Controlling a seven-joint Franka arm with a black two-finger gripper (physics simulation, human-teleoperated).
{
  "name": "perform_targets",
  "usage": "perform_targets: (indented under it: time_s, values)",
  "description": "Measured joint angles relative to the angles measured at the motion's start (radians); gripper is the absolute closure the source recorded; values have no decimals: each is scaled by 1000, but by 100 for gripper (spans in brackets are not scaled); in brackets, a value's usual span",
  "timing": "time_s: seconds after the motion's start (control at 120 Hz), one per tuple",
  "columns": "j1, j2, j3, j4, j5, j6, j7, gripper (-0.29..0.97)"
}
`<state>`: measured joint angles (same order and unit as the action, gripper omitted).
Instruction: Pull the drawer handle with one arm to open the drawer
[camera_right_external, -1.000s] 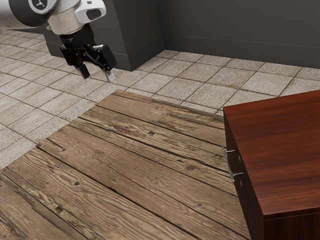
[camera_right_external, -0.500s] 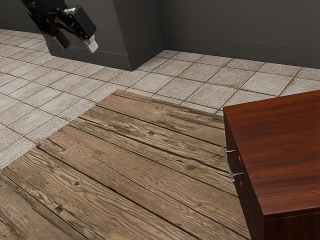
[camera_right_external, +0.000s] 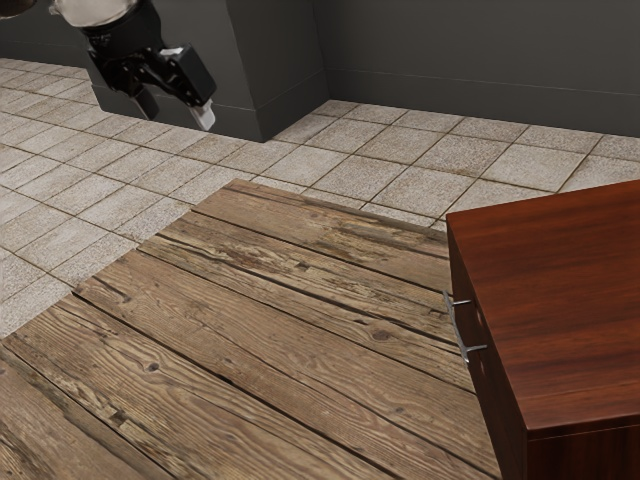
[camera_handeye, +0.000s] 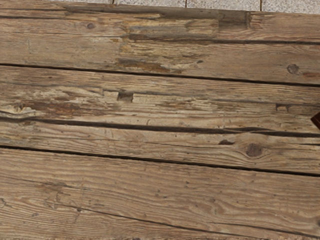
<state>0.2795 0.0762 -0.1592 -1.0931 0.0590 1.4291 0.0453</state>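
A dark red-brown wooden cabinet (camera_right_external: 560, 300) stands on the plank table at the exterior view's right. Its small metal drawer handle (camera_right_external: 461, 328) sticks out of the face turned toward the arm, and the drawer front sits flush with that face. My black gripper (camera_right_external: 180, 110) hangs high at the exterior view's upper left, far from the handle, open with nothing between its fingers. One fingertip (camera_right_external: 206, 118) looks pale. In the wrist view a sliver of the cabinet's corner (camera_handeye: 316, 120) shows beyond the weathered planks below my hand.
The rough wooden tabletop (camera_right_external: 260, 330) stretches between my gripper and the cabinet. Beyond its far edge lies a tiled floor (camera_right_external: 90, 190), with a dark wall and a jutting corner pillar (camera_right_external: 270, 60) behind.
My gripper rose and swung toward the exterior view's upper left, then came back a little to the right and down. The cabinet and handle have not moved.
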Motion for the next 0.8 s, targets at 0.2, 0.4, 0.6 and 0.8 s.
perform_targets:
  time_s: [0.2,0.4,0.6,0.8]
  values:
    - [7,-181,-48,-431,-39,104,-23,0]
    - [29,-367,-43,-794,-178,190,-78,0]
    - [45,-466,-130,-893,-309,285,-191,0]
    - [45,-430,-163,-968,-507,501,-303,0]
